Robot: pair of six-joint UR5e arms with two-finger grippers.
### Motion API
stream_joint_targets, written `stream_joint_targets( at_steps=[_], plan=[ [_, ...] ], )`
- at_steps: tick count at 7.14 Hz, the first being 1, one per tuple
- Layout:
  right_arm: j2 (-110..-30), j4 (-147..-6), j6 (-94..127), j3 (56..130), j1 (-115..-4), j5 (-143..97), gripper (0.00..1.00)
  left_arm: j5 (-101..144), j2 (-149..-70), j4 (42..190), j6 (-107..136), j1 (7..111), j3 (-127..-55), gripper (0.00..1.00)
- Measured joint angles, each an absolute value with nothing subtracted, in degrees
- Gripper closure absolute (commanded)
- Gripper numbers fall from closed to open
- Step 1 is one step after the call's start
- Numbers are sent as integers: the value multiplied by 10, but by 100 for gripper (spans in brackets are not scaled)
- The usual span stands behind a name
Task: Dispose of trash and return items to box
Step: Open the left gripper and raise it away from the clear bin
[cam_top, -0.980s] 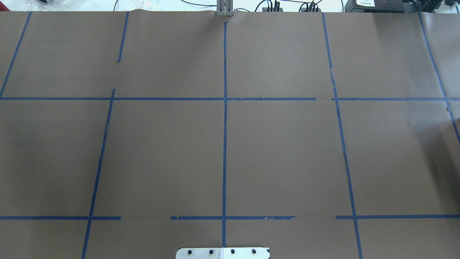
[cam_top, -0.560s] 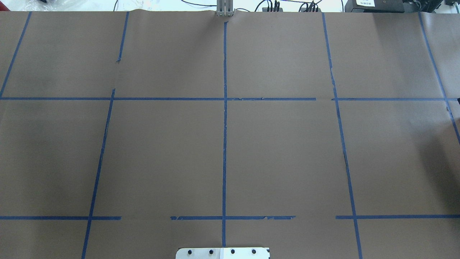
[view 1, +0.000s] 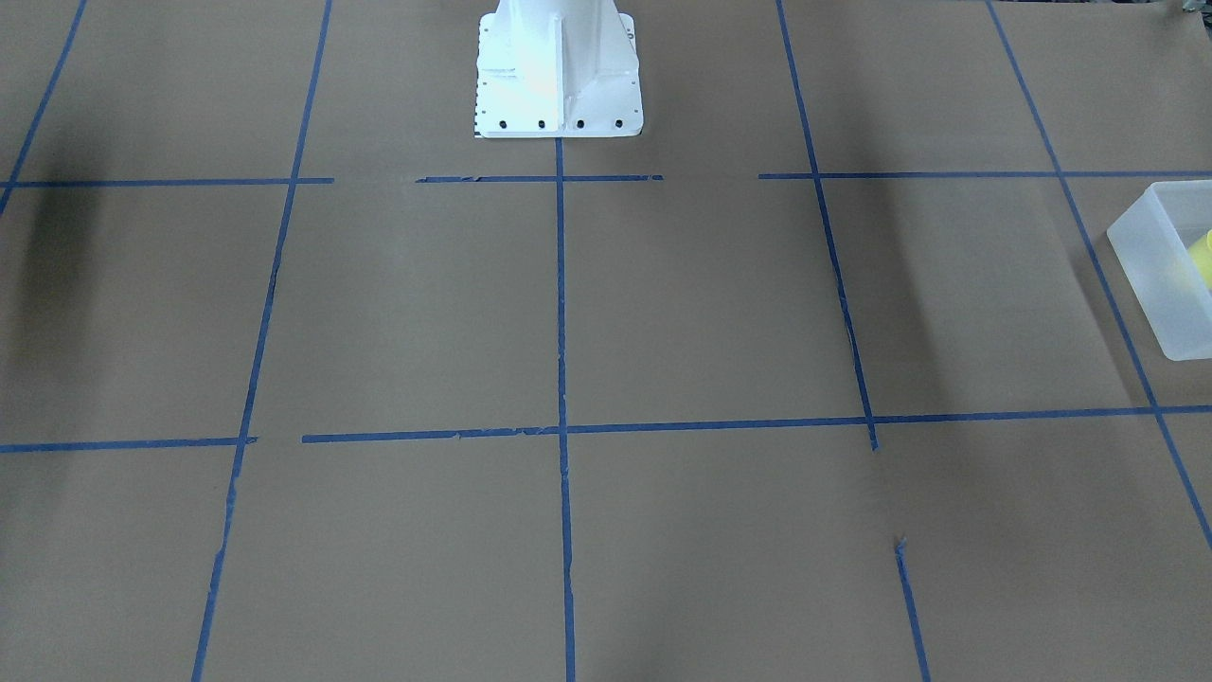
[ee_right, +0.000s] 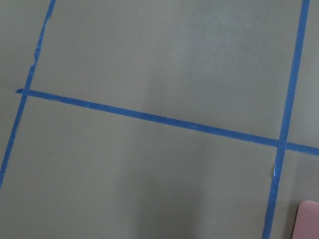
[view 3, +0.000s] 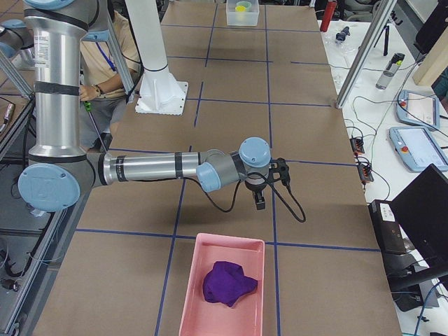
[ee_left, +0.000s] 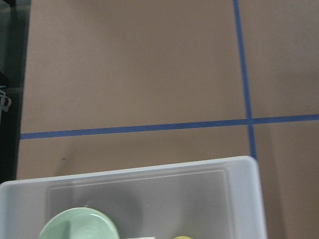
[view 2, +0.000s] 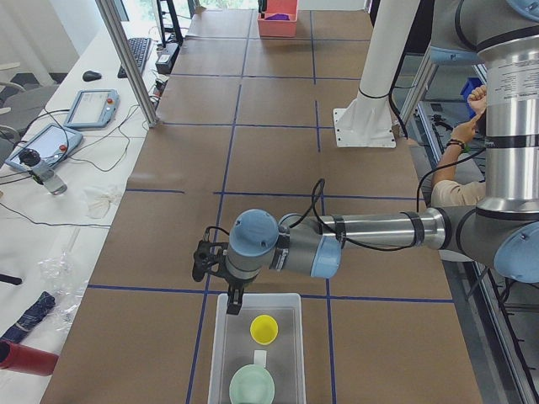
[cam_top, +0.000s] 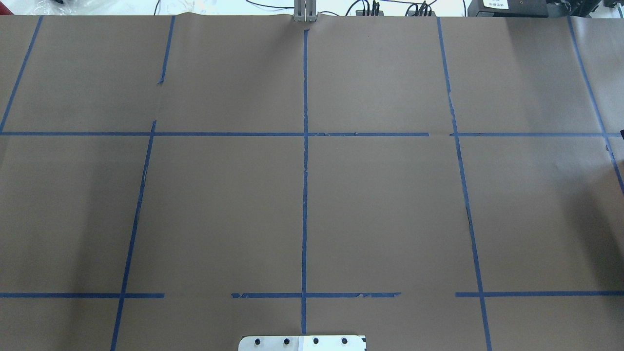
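The box (view 2: 221, 353), a frosted bin, stands at the near table end in the exterior left view. The yellow cup (view 2: 264, 329) and the mint-green bowl (view 2: 253, 387) are inside it. My left gripper (view 2: 232, 305) hangs over the box's far rim; I cannot tell whether it is open or shut. The left wrist view shows the box rim (ee_left: 149, 170) and the bowl (ee_left: 79, 226). The front view shows the box (view 1: 1150, 275) and the cup (view 1: 1203, 260) at its right edge. My right gripper (view 3: 259, 201) hangs above the brown paper just beyond a pink tray (view 3: 192, 301); its state is unclear.
The pink tray holds a crumpled purple thing (view 3: 229, 283); its corner shows in the right wrist view (ee_right: 310, 219). The white robot base (view 1: 557, 71) stands mid-table. The brown paper carries blue tape lines (cam_top: 304, 146). An operator (view 2: 459, 160) sits behind the robot. Tablets and cables lie beyond the table's far edge.
The overhead view stays bare of objects. A small dark tip has come in at its right edge, and the shadows near both side edges have shifted slightly.
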State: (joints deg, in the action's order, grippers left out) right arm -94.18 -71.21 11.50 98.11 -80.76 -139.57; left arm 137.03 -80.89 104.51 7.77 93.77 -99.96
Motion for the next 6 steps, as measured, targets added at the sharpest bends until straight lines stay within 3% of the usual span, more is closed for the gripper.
stream_joint_targets(
  at_steps=[3, 6],
  plan=[
    [-948, -729, 115, 1005, -810, -1397, 0, 1372, -774, 1060, 195, 853, -1081, 0],
    [-947, -805, 114, 1041, -810, -1392, 0, 1395, -717, 1158, 248, 817, -1098, 0]
  ],
)
